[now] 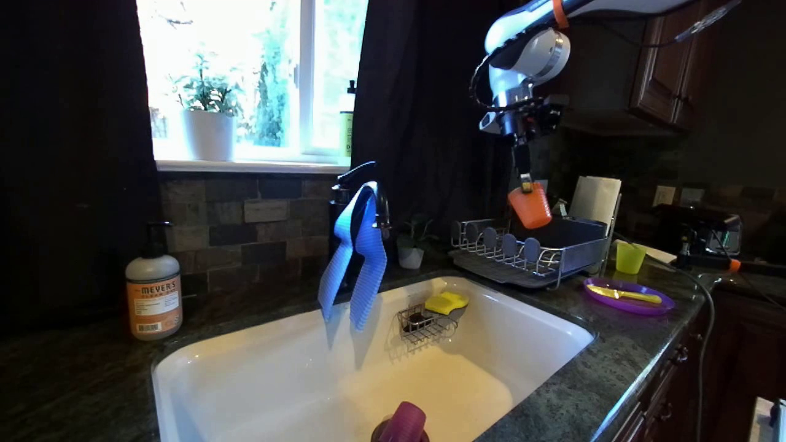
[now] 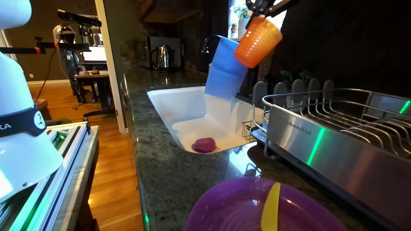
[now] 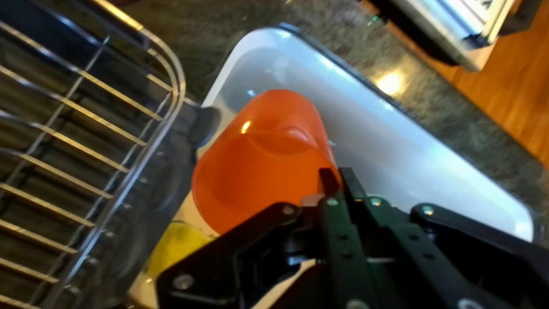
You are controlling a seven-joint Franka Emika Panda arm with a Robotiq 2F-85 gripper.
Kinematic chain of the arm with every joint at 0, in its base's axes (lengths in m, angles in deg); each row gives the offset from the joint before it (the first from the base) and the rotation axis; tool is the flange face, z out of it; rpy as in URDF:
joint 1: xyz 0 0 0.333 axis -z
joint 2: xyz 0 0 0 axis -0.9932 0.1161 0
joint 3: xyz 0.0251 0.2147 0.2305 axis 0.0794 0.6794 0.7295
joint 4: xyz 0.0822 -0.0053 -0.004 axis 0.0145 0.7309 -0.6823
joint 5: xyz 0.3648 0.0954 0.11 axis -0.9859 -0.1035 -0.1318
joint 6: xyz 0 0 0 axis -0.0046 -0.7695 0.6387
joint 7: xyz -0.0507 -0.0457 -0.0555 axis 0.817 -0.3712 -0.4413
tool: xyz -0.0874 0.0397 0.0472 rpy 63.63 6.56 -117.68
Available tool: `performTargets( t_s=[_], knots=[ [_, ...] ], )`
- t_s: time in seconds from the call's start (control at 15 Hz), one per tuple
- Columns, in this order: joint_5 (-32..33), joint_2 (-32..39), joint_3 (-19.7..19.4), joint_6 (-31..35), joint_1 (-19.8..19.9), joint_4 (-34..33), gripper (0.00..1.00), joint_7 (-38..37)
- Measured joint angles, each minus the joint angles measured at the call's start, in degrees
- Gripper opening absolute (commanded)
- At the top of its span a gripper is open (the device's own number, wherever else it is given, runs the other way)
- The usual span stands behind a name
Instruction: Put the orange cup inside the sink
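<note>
1. One orange cup (image 2: 257, 42) found held in the air; the gripper (image 1: 526, 182) is pinched tight on its wall at the rim.
2. Cup hangs directly below the gripper. Long axis tilted: mouth up, base slanting towards the near edge of the table (image 1: 552, 393).
3. Governing relation, facing the tap (image 1: 384, 212): cup is well above the sink (image 1: 258, 362), towards its right end. How much of the cup overhangs the basin cannot be told. Judged move: left, then down.
4. Dish rack (image 2: 298, 128) stands just right of the sink; an early descent could catch it.
5. Blue cloth (image 2: 226, 70) drapes from the tap at the far side; a nearer path appears advisable.
6. Purple cup (image 1: 405, 422) occupies the sink's near side; release should avoid it.
</note>
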Motion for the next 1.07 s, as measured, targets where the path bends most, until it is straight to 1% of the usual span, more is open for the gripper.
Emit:
performTargets(
  t_s=[0.2,0.27,0.4,0.47,0.53,0.67,0.87,1.07],
  knots=[
    [0.0,-3.3,0.1,-1.1,-1.5,4.8,0.05,1.0],
    [0.0,-3.5,0.1,-1.1,-1.5,5.2,0.01,1.1],
    [0.1,-3.5,-0.2,-0.9,-1.7,5.4,0.01,1.3],
    [0.3,-3.6,-0.3,0.4,-2.1,5.6,0.01,0.9],
    [0.5,-3.9,-0.3,3.0,-2.9,6.3,0.01,-0.1],
    [0.9,-5.5,-0.1,11.1,-5.1,9.9,0.01,-3.5],
    [2.8,-9.0,0.7,22.8,-8.5,18.2,0.01,-9.4],
    [3.9,-11.7,1.3,32.9,-10.8,27.1,0.01,-15.6]
  ],
)
